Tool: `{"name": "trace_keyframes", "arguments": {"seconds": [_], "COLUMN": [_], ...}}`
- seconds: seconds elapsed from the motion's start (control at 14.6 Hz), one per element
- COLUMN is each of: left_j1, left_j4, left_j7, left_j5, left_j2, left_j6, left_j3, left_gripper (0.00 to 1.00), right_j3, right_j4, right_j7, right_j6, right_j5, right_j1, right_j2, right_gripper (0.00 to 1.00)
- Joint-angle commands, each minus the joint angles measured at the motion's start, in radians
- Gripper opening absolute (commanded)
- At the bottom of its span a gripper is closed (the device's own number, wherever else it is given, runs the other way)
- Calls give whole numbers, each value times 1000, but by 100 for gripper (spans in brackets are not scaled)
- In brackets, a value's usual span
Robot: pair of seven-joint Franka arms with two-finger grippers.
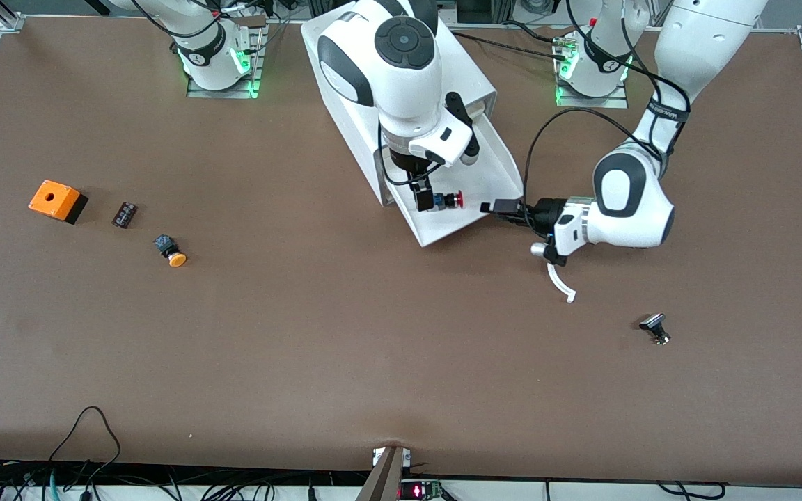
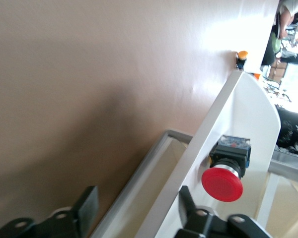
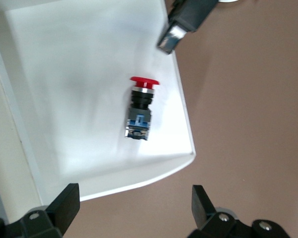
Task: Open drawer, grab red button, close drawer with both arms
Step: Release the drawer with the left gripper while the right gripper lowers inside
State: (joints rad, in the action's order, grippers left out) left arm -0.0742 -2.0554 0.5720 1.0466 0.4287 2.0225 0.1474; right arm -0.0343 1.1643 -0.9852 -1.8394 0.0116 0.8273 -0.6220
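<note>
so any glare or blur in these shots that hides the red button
Left wrist view: strong glare washes out the table and drawer wall, but the button stays clear. Right wrist view: soft shadows on the drawer floor, the button sharp, the left end effector a little blurred. Front view: even light, the button small but visible.

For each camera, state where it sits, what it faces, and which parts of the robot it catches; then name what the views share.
Front view: high across the table, facing both bases, the open drawer and both arms.
Left wrist view: on the left arm, facing along the drawer's front wall; left pincer open astride it.
Right wrist view: on the right arm, looking down into the drawer; right pincer open.
Shared: the button, in all three.
</note>
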Motion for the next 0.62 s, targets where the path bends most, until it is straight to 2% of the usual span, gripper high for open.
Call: {"name": "trace_keyframes", "arguments": {"seconds": [0.0,0.55], "left_j1": [43,93], "left_j4": [24,54], "left_j7": [-114,-309], "left_j5": [-153,-518], "left_j2": [-85,-240], "left_j6": [8,-10], "left_j3": [-5,-5], "left_gripper": [100,100], "right_j3": [-12,-13], "right_j4": [-41,-41], "right_j7": [-7,17], "right_j6": [-11,-80], "right_j5": [16,10], "right_j1": [6,4], "right_j2": [-44,-83], "right_gripper": [100,100]}}
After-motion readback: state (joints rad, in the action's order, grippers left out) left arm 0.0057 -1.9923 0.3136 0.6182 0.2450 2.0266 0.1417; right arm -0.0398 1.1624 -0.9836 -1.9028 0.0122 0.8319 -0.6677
